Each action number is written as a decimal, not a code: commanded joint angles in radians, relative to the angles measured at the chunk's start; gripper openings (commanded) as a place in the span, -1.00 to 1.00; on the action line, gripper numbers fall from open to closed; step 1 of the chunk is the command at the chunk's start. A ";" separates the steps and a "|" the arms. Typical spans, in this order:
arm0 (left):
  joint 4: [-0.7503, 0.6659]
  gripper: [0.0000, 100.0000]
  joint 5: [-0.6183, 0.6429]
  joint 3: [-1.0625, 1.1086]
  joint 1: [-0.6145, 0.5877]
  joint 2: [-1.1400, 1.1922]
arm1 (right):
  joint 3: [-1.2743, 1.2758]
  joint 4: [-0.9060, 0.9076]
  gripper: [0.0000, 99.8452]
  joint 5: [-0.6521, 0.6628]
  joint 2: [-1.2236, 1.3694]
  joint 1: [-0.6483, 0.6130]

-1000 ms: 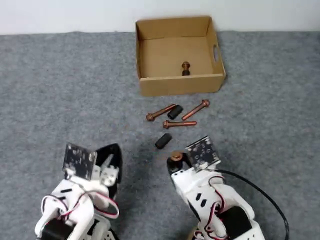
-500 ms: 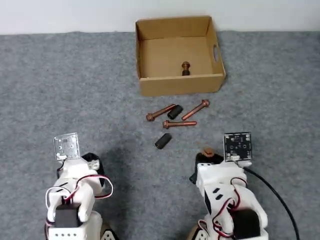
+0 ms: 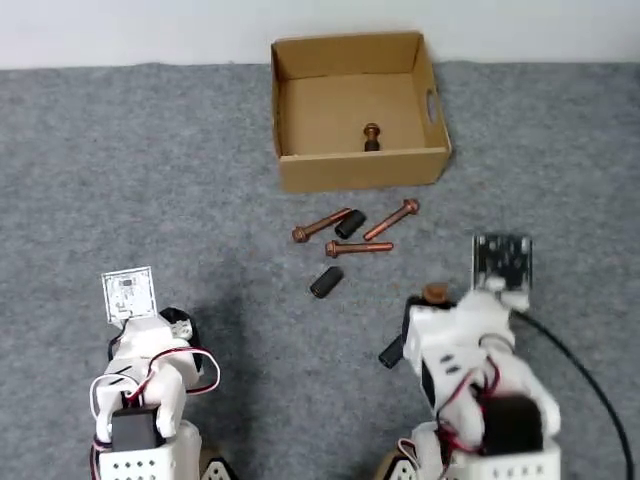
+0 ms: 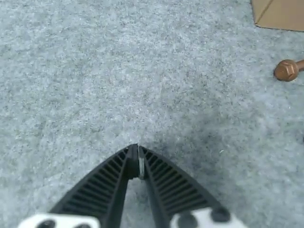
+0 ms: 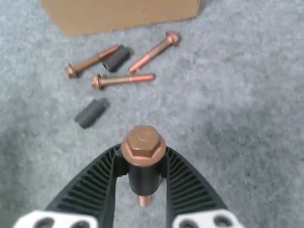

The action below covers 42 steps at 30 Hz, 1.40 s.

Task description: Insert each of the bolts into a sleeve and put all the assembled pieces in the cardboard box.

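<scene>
My right gripper (image 5: 142, 183) is shut on an assembled piece: a black sleeve (image 5: 142, 178) with a copper bolt (image 5: 143, 145) through it, held head up. In the high view this bolt head (image 3: 434, 293) sits at the right arm's front. On the carpet lie three loose bolts (image 3: 322, 224) (image 3: 391, 220) (image 3: 358, 248) and three black sleeves (image 3: 349, 224) (image 3: 325, 282). The cardboard box (image 3: 358, 168) stands at the back with one assembled piece (image 3: 371, 137) inside. My left gripper (image 4: 135, 161) is shut on nothing, low over bare carpet at the front left.
Grey carpet covers the table. The loose parts (image 5: 116, 71) lie in a cluster between the box and my right gripper. A white wall edge (image 3: 120, 30) runs behind the box. A bolt head (image 4: 286, 70) and a box corner (image 4: 280, 14) lie far from my left gripper.
The right arm has swung to the right, carrying the bolt and sleeve in its gripper. The left arm has turned left and drawn back, then settled.
</scene>
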 commanded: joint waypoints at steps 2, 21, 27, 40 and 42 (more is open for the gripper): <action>0.006 -0.99 -0.014 -0.005 -0.002 -0.006 | -0.239 -0.087 -0.98 -0.020 0.271 0.012; -0.029 -0.99 0.087 -0.005 -0.002 -0.003 | -1.060 -0.699 -0.98 -0.014 1.331 -0.039; -0.029 -0.99 0.117 -0.005 -0.002 -0.003 | -1.293 -0.792 -0.98 0.017 1.684 -0.038; -0.048 -0.99 0.118 -0.005 -0.003 -0.003 | -1.712 -0.496 -0.80 0.252 2.206 -0.050; -0.048 -0.99 0.118 -0.005 -0.003 -0.003 | -1.775 -0.440 -0.70 0.252 2.239 -0.061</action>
